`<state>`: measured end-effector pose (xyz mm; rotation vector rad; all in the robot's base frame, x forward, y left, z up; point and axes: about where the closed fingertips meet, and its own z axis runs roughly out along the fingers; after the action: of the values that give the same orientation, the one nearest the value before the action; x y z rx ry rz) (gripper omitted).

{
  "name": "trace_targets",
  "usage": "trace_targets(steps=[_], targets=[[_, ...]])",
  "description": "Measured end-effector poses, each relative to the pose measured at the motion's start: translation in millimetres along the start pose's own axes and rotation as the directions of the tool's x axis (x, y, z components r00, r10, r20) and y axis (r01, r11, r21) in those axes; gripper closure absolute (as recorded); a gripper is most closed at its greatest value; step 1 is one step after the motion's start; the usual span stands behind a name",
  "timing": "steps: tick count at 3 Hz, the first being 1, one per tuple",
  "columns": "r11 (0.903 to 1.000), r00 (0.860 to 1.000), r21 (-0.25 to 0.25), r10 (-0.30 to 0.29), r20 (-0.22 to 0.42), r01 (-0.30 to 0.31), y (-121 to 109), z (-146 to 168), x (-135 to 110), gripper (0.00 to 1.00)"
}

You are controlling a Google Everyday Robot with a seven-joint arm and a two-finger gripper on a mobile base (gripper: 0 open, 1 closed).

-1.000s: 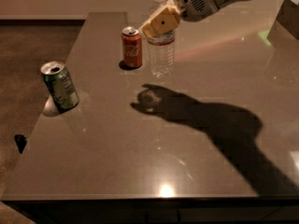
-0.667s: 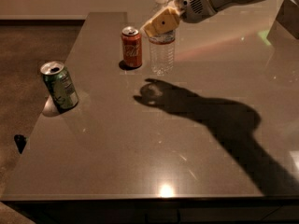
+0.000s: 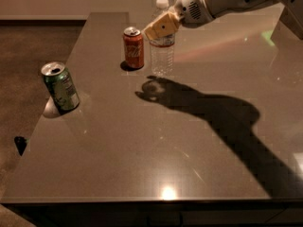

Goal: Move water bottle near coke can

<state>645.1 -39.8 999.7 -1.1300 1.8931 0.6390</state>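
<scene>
The water bottle (image 3: 162,56) is clear ribbed plastic with a white cap and is held upright just above the dark table (image 3: 156,145), towards the far side. The coke can (image 3: 133,48) is red with a silver top and stands upright just left of the bottle, a small gap apart. My gripper (image 3: 161,26) reaches in from the upper right and sits at the bottle's upper part, covering its shoulder and label. The bottle's cap shows above the gripper.
A green can (image 3: 60,87) with a silver top stands near the table's left edge. The arm's shadow (image 3: 213,112) lies across the middle and right of the table. Brown carpet floor (image 3: 28,46) lies beyond the left edge.
</scene>
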Motion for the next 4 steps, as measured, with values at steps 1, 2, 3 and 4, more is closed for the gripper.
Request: trace_targets(steps=[1,2,3,4], targets=[[0.9997,1.000,-0.023,0.013,0.015,-0.013,-1,15,3,1.00],[0.9992,0.999,-0.039,0.013,0.038,-0.012,-1,32,5,1.00],[0.9996,0.998,-0.026,-0.003,0.070,0.005,-3,43,5,0.83],[0.9994,0.997,-0.034,0.002,0.080,0.000,-7,52,9,0.61]])
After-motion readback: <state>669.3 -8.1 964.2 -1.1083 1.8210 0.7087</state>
